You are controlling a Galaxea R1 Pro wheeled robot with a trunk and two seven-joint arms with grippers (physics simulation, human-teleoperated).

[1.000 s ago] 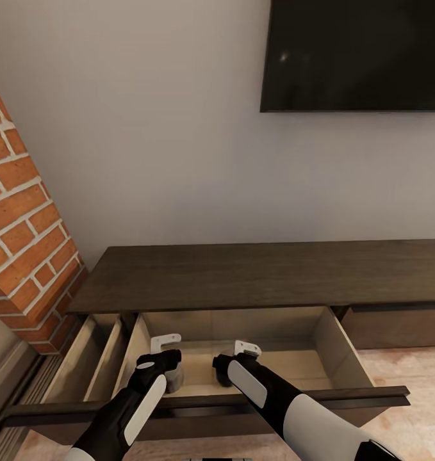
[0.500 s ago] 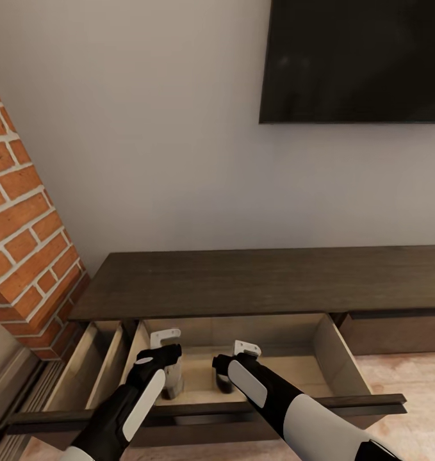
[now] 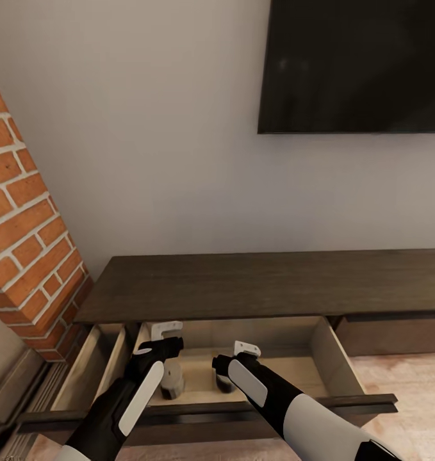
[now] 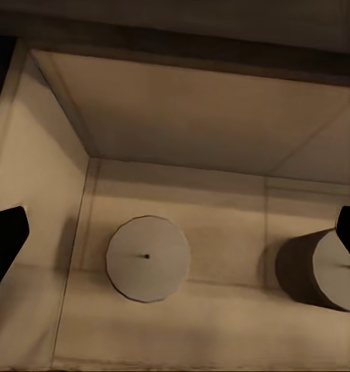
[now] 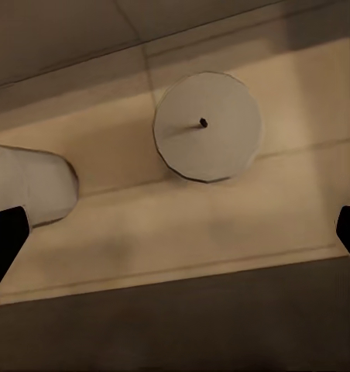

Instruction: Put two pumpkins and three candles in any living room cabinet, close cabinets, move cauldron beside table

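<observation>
1. Two candles stand upright and apart on the pale floor of the cabinet's [image 3: 262,285] open drawer [image 3: 336,358]: one candle [image 4: 148,258] under the left claw [image 4: 175,232], the other candle [image 5: 208,126] under the right claw [image 5: 175,232].
2. Both claws hang spread wide above the drawer, holding nothing.
3. A television [image 3: 355,64] hangs on the wall above; a brick column [image 3: 25,218] rises past the cabinet's left end.

Illumination is even and diffuse, with soft shadows inside the open drawer [image 3: 326,346]. The television screen [image 3: 355,64] shows a faint highlight. Both wrist views are dim, warm-toned and slightly blurred.
</observation>
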